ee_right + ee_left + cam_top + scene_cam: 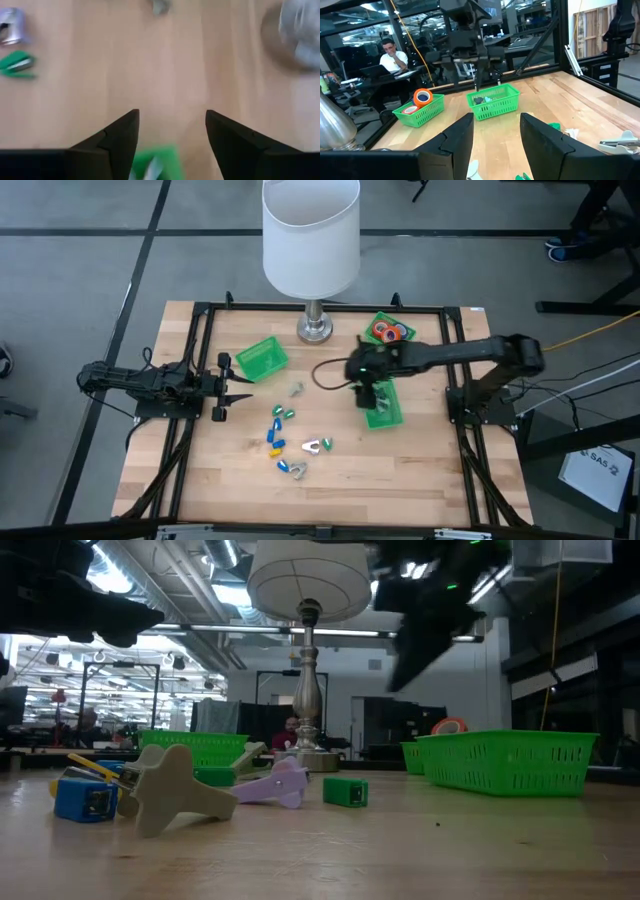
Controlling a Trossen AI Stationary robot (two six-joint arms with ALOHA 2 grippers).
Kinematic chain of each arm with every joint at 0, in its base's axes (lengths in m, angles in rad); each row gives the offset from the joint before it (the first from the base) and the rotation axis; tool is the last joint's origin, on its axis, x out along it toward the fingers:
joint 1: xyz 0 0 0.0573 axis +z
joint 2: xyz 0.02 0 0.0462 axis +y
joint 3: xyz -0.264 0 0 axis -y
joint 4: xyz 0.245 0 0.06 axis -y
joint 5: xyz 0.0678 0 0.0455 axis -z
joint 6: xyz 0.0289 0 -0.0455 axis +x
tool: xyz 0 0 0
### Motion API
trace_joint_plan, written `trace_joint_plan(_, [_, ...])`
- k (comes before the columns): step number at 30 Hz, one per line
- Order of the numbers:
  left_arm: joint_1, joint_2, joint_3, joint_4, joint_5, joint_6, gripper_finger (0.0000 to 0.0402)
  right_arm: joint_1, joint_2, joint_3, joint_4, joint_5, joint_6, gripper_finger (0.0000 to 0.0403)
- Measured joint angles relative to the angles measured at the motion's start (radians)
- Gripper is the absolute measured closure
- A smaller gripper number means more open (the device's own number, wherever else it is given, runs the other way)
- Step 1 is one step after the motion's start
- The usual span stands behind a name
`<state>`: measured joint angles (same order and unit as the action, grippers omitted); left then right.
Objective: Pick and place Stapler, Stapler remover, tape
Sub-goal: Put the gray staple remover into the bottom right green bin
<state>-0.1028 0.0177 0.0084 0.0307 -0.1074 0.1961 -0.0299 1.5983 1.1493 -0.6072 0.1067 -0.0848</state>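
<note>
My right gripper (pixel 365 392) hangs open and tilted downward over the near-right green bin (pixel 385 408), with nothing between its fingers (pixel 120 135); the left wrist view shows it above that bin (pixel 492 102). Orange and red tape rolls (pixel 388 331) lie in the far-right green bin (pixel 420 109). Small blue, yellow and green staplers (pixel 277 430) and claw-shaped stapler removers (pixel 315 446) lie loose on the table's middle. My left gripper (pixel 240 385) waits open at the left, pointing level across the table.
A white-shaded lamp (pixel 312 240) stands at the far middle on a metal base (pixel 315 330). A third green bin (pixel 262 359) sits left of it. A black frame (pixel 200 320) runs round the table. A person (pixel 390 52) sits beyond the table.
</note>
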Motion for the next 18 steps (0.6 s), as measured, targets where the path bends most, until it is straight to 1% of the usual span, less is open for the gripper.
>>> trace_joint_plan(4, [0.0, 0.0, 0.0, 0.0, 0.0, 0.0, 0.0245, 0.012, 0.141, 0.082, 0.109, 0.006, -0.192, 0.018])
trace_joint_plan(9, [0.0, 0.0, 0.0, 0.0, 0.0, 0.0, 0.0245, 0.033, 0.285, 0.105, 0.307, 0.006, -0.483, 0.0185])
trace_joint_plan(12, [0.0, 0.0, 0.0, 0.0, 0.0, 0.0, 0.0245, 0.046, 0.347, 0.106, 0.436, 0.006, -0.676, 0.0185])
trace_joint_plan(15, [0.0, 0.0, 0.0, 0.0, 0.0, 0.0, 0.0245, 0.056, 0.392, 0.106, 0.528, 0.006, -0.845, 0.0185])
trace_joint_plan(18, [0.0, 0.0, 0.0, 0.0, 0.0, 0.0, 0.0245, 0.061, 0.421, 0.106, 0.581, 0.006, -0.998, 0.0185])
